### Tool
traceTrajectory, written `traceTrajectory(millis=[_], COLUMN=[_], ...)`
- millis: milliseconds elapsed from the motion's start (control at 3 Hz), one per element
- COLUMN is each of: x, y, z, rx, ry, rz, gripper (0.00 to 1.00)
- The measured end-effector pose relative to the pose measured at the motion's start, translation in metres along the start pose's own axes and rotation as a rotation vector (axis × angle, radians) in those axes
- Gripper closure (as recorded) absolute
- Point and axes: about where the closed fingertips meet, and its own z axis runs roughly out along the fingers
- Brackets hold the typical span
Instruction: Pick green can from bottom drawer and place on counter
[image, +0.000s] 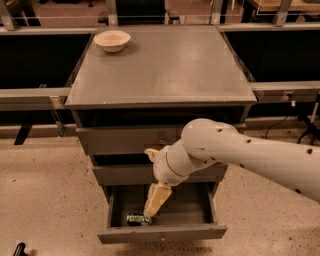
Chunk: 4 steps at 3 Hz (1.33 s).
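Note:
The green can (138, 219) lies on its side at the front left of the open bottom drawer (162, 233). My gripper (152, 208) hangs from the white arm into the drawer, its tip just above and right of the can. The counter (165, 65) is the flat grey cabinet top above.
A cream bowl (112, 40) stands at the counter's back left corner. Two shut grey drawers (125, 140) sit above the open one. Dark rails and shelving flank the cabinet on both sides. The white arm (250, 155) crosses in from the right in front of the drawers.

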Motion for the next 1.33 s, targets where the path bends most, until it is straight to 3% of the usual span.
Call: traceTrajectory(millis=[333,667,1000,1333], x=[0.032,0.061,0.077,0.078], y=[0.017,0.028,0.041,0.04], z=[0.04,0.087,0.117,0.12], rx=[-0.059,-0.033,-0.015,-0.02], ry=[-0.04,-0.14,-0.222,-0.221], rz=[0.055,0.092,0.064,0.063], gripper=[0.0,0.0,0.0,0.0])
